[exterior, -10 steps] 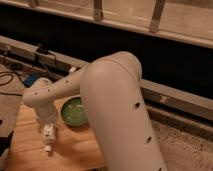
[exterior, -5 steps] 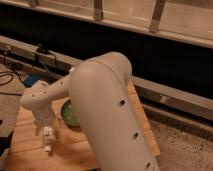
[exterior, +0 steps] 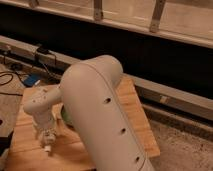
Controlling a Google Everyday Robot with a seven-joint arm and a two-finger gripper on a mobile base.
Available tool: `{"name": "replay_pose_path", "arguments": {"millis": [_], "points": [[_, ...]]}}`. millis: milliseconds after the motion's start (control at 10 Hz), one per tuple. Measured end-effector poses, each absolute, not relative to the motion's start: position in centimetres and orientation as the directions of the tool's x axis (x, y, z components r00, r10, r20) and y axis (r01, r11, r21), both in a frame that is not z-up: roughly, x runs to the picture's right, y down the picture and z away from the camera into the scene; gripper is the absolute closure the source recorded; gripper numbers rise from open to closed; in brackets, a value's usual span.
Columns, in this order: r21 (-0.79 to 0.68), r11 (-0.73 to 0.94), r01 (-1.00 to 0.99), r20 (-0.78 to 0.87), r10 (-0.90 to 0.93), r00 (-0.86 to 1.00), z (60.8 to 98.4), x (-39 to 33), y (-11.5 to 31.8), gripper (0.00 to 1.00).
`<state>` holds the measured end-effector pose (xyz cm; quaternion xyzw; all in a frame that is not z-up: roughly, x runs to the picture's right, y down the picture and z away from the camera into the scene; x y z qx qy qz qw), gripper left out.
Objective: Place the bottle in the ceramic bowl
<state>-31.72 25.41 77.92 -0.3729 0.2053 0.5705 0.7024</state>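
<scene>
My gripper (exterior: 45, 136) hangs over the left part of the wooden table (exterior: 137, 117). It is open around the small white bottle (exterior: 47, 147), which points down, its lower end just above or on the tabletop. The green ceramic bowl (exterior: 64, 116) lies just right of the gripper. Only a thin sliver of its left edge shows; my big white arm (exterior: 100, 115) hides the rest.
A blue object (exterior: 31, 80) and black cables (exterior: 9, 77) lie on the floor left of the table. A grey ledge (exterior: 165, 95) and a dark wall run behind. The floor carries on past the table's right edge.
My arm has swung further across the view and now hides almost all of the bowl. The open gripper has come down to the bottle on the left part of the table.
</scene>
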Motion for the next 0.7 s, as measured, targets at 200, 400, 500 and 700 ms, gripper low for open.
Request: {"name": "replay_pose_path", "arguments": {"millis": [200, 400, 500, 700], "points": [[-0.294, 0.072, -0.953, -0.714, 0.647, 0.269, 78.6, -31.4, 25.7, 0.49], [-0.315, 0.092, -0.945, -0.699, 0.651, 0.297, 78.3, -31.8, 25.7, 0.69], [-0.326, 0.104, -0.940, -0.690, 0.653, 0.311, 78.0, -32.1, 25.7, 0.79], [-0.338, 0.118, -0.934, -0.671, 0.666, 0.327, 77.3, -32.1, 25.2, 0.95]]}}
